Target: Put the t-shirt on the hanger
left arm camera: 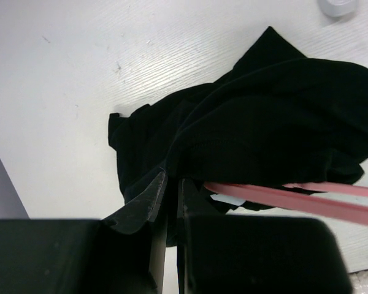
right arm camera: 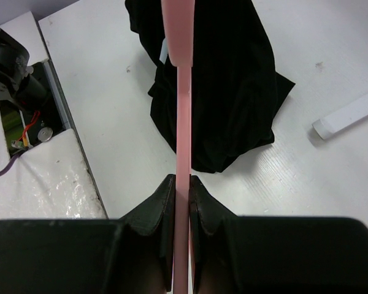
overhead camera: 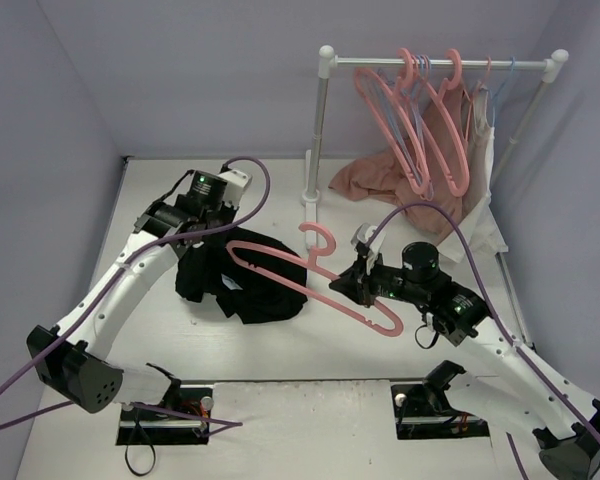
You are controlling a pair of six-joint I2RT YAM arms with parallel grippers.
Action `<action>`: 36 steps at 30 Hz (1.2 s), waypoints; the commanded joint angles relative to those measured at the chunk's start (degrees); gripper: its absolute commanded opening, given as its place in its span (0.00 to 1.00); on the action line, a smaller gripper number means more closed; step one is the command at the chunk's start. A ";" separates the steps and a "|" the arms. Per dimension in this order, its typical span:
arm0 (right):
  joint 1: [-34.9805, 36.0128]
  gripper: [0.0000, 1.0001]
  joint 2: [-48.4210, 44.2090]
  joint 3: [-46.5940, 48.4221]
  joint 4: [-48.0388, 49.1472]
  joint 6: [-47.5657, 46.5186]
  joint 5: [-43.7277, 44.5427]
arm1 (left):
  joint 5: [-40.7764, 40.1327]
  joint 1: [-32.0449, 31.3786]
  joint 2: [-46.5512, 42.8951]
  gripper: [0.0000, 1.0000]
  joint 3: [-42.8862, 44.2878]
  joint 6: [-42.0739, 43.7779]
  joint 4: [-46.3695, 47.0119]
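The t-shirt (overhead camera: 248, 288) lies crumpled in a dark heap on the counter (overhead camera: 310, 350), left of centre and well short of the far clothes rail (overhead camera: 435, 60). The hanger (right arm camera: 183, 122) is lifted above the counter. Its long axis runs on a slant from far-left to near-right. Its left tip reaches over the t-shirt, its right tip points toward the near right, and its curved hook points toward the far side.

The right claw (right arm camera: 183, 184) is pressed together on one of the hanger's bars, at the right half of the hanger, with a finger flat against each side of the pink plastic. The left claw (left arm camera: 173, 180) sits at the far-left edge of the t-shirt. Its fingers are almost together and black cloth is pinched between them. In the left wrist view the hanger's bars pass just under a fold of the cloth.

More pink hangers (overhead camera: 420, 120) hang on the rail, with a dusty-pink garment (overhead camera: 380, 180) bunched under them
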 commanded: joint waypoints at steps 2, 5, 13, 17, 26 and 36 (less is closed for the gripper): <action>1.57 0.00 -0.61 0.52 5.43 -0.32 5.92 | 3.47 0.35 -4.72 0.00 -0.86 2.41 0.61; 1.57 0.00 -2.54 0.37 5.35 -0.76 8.98 | 2.94 0.35 -6.46 0.00 -2.08 2.93 -0.01; 2.54 0.00 0.55 1.02 5.87 -2.21 2.74 | 5.81 0.34 -5.65 0.00 -0.02 4.80 -0.15; 5.00 0.00 2.20 1.13 8.54 -3.50 2.02 | 9.23 0.12 -4.72 0.00 2.70 5.97 -0.03; 5.37 0.00 3.59 4.23 18.03 -5.83 -5.10 | 22.70 -0.38 -5.23 0.00 7.90 10.18 -0.72; 4.28 0.00 12.73 20.37 18.10 -13.09 -9.63 | 25.87 -3.48 -2.15 0.00 26.41 13.26 -6.80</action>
